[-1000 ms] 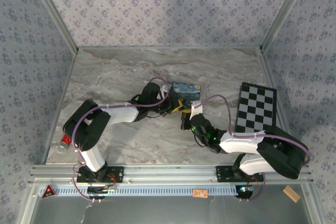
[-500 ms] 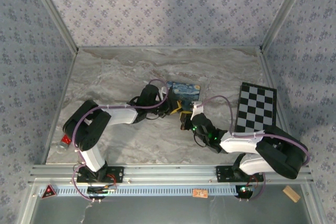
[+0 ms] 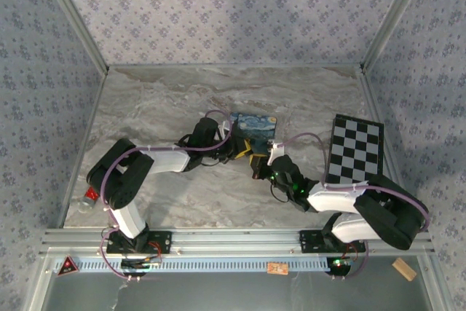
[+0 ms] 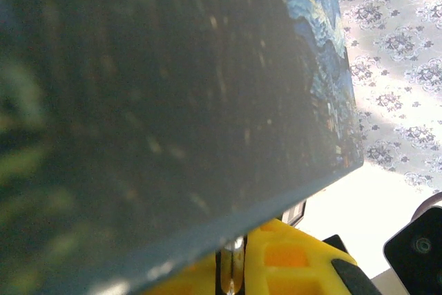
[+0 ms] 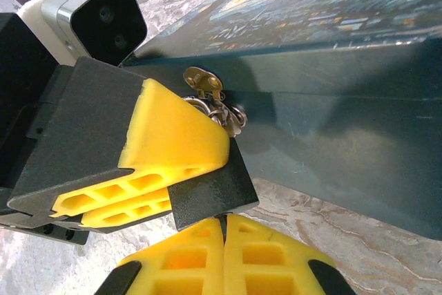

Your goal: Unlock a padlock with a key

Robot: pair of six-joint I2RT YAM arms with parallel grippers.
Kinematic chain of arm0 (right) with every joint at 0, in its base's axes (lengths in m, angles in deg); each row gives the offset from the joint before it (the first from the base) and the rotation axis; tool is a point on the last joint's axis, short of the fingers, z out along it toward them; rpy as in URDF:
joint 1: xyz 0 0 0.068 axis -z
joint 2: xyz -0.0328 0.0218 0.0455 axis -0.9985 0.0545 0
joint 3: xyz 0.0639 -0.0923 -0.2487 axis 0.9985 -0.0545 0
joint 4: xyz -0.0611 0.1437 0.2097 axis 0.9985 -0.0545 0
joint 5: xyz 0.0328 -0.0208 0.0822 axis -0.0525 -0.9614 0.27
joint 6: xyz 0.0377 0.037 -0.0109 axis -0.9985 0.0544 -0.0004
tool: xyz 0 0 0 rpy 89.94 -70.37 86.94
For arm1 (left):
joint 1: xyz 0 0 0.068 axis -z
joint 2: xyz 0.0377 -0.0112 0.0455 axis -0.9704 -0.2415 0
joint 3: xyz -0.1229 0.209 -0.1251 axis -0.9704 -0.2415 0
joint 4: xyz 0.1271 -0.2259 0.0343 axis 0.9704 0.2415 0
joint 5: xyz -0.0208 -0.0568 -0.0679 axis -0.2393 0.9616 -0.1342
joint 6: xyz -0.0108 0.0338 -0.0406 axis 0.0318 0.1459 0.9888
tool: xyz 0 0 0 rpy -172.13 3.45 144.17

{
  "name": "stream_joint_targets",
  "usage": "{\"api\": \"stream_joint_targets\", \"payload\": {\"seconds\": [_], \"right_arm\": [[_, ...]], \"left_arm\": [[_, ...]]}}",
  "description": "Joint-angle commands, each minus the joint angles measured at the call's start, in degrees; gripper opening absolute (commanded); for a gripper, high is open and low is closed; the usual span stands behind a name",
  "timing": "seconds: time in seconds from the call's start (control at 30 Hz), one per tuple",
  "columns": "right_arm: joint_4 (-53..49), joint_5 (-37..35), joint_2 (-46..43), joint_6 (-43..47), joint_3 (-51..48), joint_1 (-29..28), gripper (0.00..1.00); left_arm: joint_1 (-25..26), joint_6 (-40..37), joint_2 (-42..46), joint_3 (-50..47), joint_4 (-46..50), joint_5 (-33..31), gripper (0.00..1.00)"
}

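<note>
The padlock, a dark textured block, sticks out from under the yellow fingers of my left gripper, which is shut on it. A silvery strip shows between those fingers in the left wrist view. A brass latch with metal rings is at the left fingertips, against the blue box. My right gripper is shut, tips against the padlock's near edge, with a thin dark sliver of the key pinched between them. From above, both grippers meet at the box's front.
The blue swirl-painted box sits mid-table, right behind both grippers. A checkerboard lies to the right. A small red-capped object rests at the table's left edge. Patterned walls close in three sides.
The right arm's wrist has shifted slightly to the right. The left arm, the padlock and the box stay where they were.
</note>
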Motion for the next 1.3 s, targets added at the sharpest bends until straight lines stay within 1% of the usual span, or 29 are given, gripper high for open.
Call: {"api": "stream_joint_targets", "payload": {"seconds": [0.0,0.13,0.37,0.47,0.57,0.73,0.83,0.93,1.27], "right_arm": [[-1.30,0.29,-0.24,0.11,-1.45,2.17,0.00],[-1.91,3.25,0.39,2.75,-0.25,2.47,0.00],[-0.82,4.91,1.42,2.75,-0.37,4.67,0.00],[-2.18,1.62,1.35,9.18,-0.03,2.31,0.06],[-3.27,0.57,2.33,15.36,0.57,0.60,0.17],[-4.21,-0.89,3.59,19.59,2.53,-0.15,0.29],[-5.86,-2.27,4.46,20.85,4.27,-0.71,0.30],[-5.17,-4.08,4.75,21.03,4.49,-1.13,0.29],[-4.53,-3.82,6.61,24.12,7.27,-1.92,0.29]], "left_arm": [[-1.51,0.20,2.57,0.30,-1.38,0.03,0.00],[-1.77,0.28,2.56,0.47,-0.98,0.02,0.00],[-1.98,0.50,3.16,1.22,-0.89,0.22,0.00],[-2.07,0.40,3.27,1.43,-0.26,-0.26,0.00],[-2.14,0.64,2.92,1.61,0.35,-0.18,0.00],[-2.24,0.89,3.07,1.97,0.47,0.72,0.00],[-2.22,0.23,3.90,2.11,1.82,0.64,0.00],[-2.20,0.03,4.40,2.31,2.40,0.51,0.00],[-1.61,-0.16,4.56,2.27,2.96,1.08,0.00]]}}
